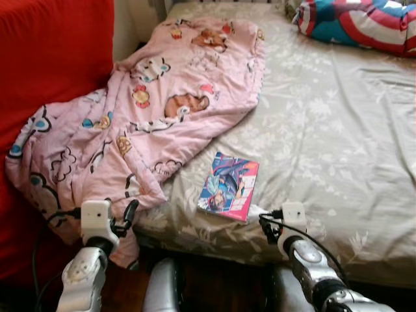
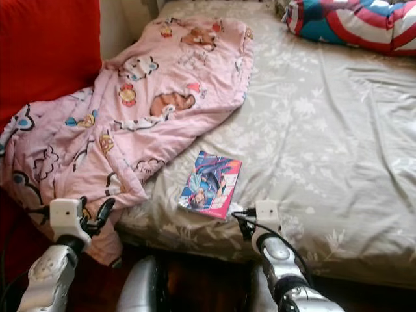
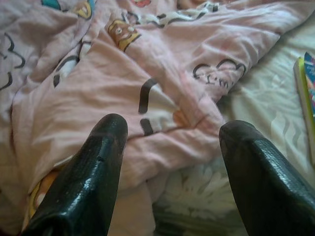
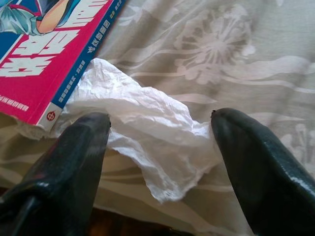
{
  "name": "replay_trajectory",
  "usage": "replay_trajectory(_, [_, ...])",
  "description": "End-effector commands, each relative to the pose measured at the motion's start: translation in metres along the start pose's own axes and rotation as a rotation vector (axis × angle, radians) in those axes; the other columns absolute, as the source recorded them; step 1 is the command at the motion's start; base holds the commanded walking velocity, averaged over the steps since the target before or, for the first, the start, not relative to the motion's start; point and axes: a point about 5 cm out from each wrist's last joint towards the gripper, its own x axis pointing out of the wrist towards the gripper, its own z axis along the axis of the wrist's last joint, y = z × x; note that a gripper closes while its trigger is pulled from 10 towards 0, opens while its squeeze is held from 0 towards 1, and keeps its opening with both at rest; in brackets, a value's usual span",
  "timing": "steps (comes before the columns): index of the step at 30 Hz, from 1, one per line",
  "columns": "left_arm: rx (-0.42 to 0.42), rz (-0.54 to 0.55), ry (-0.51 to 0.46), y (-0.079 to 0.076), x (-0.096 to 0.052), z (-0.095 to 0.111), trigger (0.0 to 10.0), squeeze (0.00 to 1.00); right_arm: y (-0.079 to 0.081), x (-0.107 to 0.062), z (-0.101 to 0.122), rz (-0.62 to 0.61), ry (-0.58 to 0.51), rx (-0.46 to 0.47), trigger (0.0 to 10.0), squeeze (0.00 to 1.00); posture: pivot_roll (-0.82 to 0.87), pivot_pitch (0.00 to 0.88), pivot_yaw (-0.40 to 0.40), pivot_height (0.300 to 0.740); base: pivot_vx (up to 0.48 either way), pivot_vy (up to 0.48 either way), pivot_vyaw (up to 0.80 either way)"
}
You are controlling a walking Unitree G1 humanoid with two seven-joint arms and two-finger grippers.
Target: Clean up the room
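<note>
Crumpled white tissue paper point(image 4: 147, 132) is the piece of litter at hand; in the right wrist view it lies on the grey floral bedsheet point(image 4: 236, 59), at the very edge of the mattress, one end touching the corner of the glossy comic book with the pink and blue cover point(image 4: 44, 59). The right gripper point(image 4: 160, 128) hangs over it with its 2 black fingers point(image 4: 261, 167) spread wide, one on each side of the tissue, holding nothing.

In the left eye view the book point(image 1: 229, 186) sits in the lower middle of the frame, near the bed's front edge, with the right gripper point(image 1: 266, 227) just beside its lower right corner. A pink cartoon-print quilt point(image 1: 149, 117) sprawls from the upper middle to the lower left, draped off the bed against a red fabric surface point(image 1: 52, 58). A red, white and blue striped cushion point(image 1: 364, 23) lies in the upper right.

In the left wrist view the left gripper point(image 3: 170, 130) hovers over the quilt's point(image 3: 147, 73) hanging edge, fingers point(image 3: 93, 172) wide apart and empty.
</note>
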Motion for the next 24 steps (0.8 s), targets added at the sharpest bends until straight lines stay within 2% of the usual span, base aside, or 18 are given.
replay_trajectory(1, [0.016, 0.006, 0.024, 0.0069, -0.0061, -0.0022, 10.0, 0.00, 0.0052, 0.0005, -0.0002, 0.003, -0.004, 0.018, 10.0, 0.00, 0.21, 0.239, 0.081, 0.597, 0.000, 0.000, 0.00])
replay_trajectory(5, [0.025, 0.001, 0.032, 0.0062, -0.0072, -0.0020, 10.0, 0.00, 0.0083, 0.0011, -0.0004, 0.018, 0.007, -0.004, 10.0, 0.00, 0.21, 0.241, 0.083, 0.597, 0.000, 0.000, 0.00])
replay_trajectory(6, [0.040, -0.011, 0.034, 0.0044, -0.0074, -0.0019, 10.0, 0.00, 0.0112, 0.0013, 0.0001, 0.034, 0.004, -0.022, 2.0, 0.00, 0.21, 0.241, 0.083, 0.597, 0.000, 0.000, 0.00])
replay_trajectory(7, [0.041, -0.013, 0.034, 0.0038, -0.0072, -0.0019, 10.0, 0.00, 0.0123, 0.0015, 0.0006, 0.040, 0.002, -0.031, 0.0, 0.00, 0.21, 0.243, 0.083, 0.597, 0.000, 0.000, 0.00])
replay_trajectory(24, [0.006, 0.002, 0.077, 0.0002, -0.0135, -0.0063, 10.0, 0.00, 0.0076, 0.0010, -0.0012, 0.031, 0.023, -0.079, 0.0, 0.00, 0.20, 0.239, 0.062, 0.597, 0.000, 0.000, 0.00])
